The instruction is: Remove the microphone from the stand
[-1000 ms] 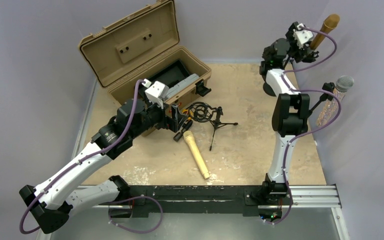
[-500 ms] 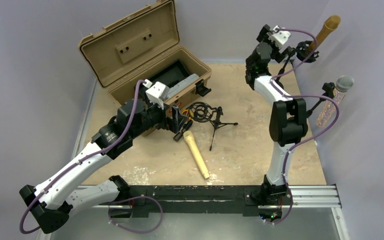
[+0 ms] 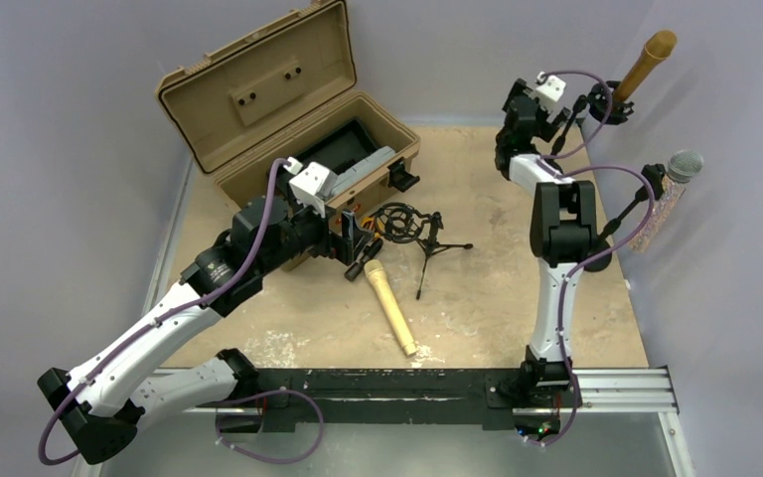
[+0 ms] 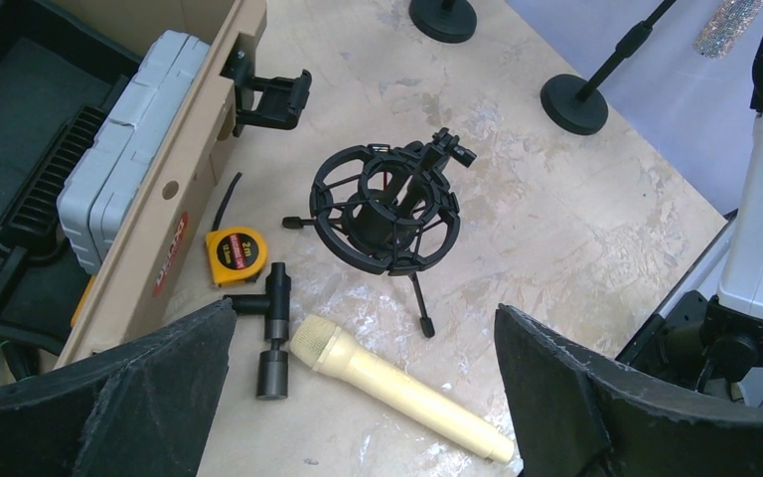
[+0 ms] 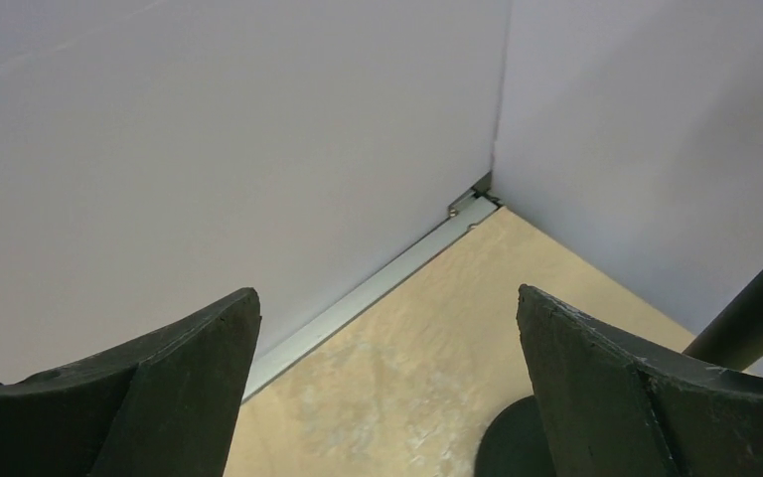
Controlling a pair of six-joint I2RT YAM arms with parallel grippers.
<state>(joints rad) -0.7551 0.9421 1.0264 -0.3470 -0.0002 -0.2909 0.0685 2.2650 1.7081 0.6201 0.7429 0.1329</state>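
A gold microphone (image 3: 648, 60) sits tilted in the clip of a black stand (image 3: 606, 99) at the back right. My right gripper (image 3: 566, 117) hangs open just left of it, apart from it. In the right wrist view my right gripper (image 5: 387, 293) faces the back wall corner, with only the stand's base (image 5: 507, 447) and pole (image 5: 755, 308) showing. A silver-headed glitter microphone (image 3: 678, 169) rests on a second stand (image 3: 626, 204). My left gripper (image 4: 365, 318) is open above a cream microphone (image 4: 397, 383) lying on the table.
An open tan case (image 3: 288, 109) stands at the back left. Beside it are a black shock mount on a small tripod (image 4: 387, 209), a yellow tape measure (image 4: 236, 253), a black T-shaped adapter (image 4: 273, 328) and a black clip (image 4: 273, 99). Walls close off the back and right.
My right gripper opened wide and swung left and down, away from the gold microphone, which stays in its stand. The left arm has not moved.
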